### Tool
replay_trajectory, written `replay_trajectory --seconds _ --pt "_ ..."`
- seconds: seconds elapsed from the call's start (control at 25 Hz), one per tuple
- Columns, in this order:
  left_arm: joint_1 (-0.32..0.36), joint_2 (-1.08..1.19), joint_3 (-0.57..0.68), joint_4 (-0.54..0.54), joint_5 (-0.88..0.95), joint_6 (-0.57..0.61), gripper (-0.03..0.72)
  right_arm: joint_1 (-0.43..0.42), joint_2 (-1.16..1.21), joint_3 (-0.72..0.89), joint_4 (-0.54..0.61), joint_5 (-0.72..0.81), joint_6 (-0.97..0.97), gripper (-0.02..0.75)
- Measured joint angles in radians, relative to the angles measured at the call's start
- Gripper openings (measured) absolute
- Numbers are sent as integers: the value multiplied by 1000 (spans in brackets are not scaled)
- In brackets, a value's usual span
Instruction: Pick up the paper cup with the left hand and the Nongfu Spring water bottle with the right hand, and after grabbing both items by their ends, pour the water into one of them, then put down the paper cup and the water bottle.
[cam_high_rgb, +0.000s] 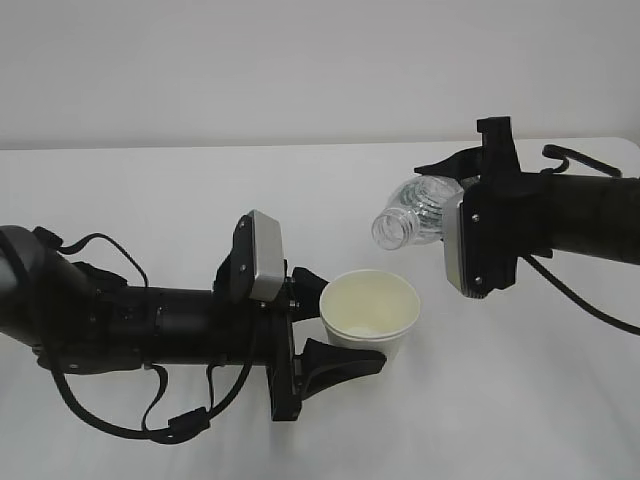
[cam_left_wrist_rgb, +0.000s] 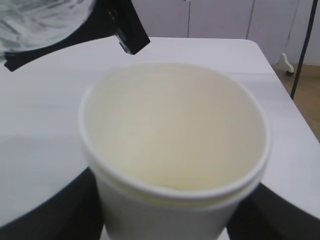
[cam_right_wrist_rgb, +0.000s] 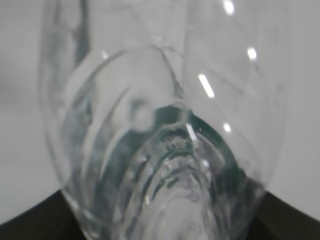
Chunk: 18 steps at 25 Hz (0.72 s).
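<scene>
The left pincer (cam_high_rgb: 325, 325) pinches the paper cup (cam_high_rgb: 369, 318) just above the worktop (cam_high_rgb: 180, 200). The right pincer (cam_high_rgb: 455, 195) pinches the Nongfu Spring water bottle (cam_high_rgb: 410, 215) at two o'clock, neck tipped cupward. Best bring the mouth over the rim, then tilt slowly.

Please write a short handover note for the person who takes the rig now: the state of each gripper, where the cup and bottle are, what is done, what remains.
Left hand: shut on the paper cup, held upright.
Right hand: shut on the Nongfu Spring water bottle, tilted so its open neck points down-left, above and just right of the cup's rim.
Done: both items are picked up and the bottle is tipped toward the cup.
Unclear: no stream of water shows; whether the cup holds any water cannot be told.
Left: finish the pour if needed, bring the bottle upright, then set both items on the white table.
</scene>
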Motion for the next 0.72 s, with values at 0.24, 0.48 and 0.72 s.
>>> replay_trajectory --seconds 0.24,0.48,0.72 --pt "0 0 0 11 0 0 475 0 0 0 0 -2 -23 456" --pt "0 0 0 15 0 -6 474 0 0 0 0 -4 -55 456" --pt "0 0 0 15 0 -6 474 0 0 0 0 -16 -89 456"
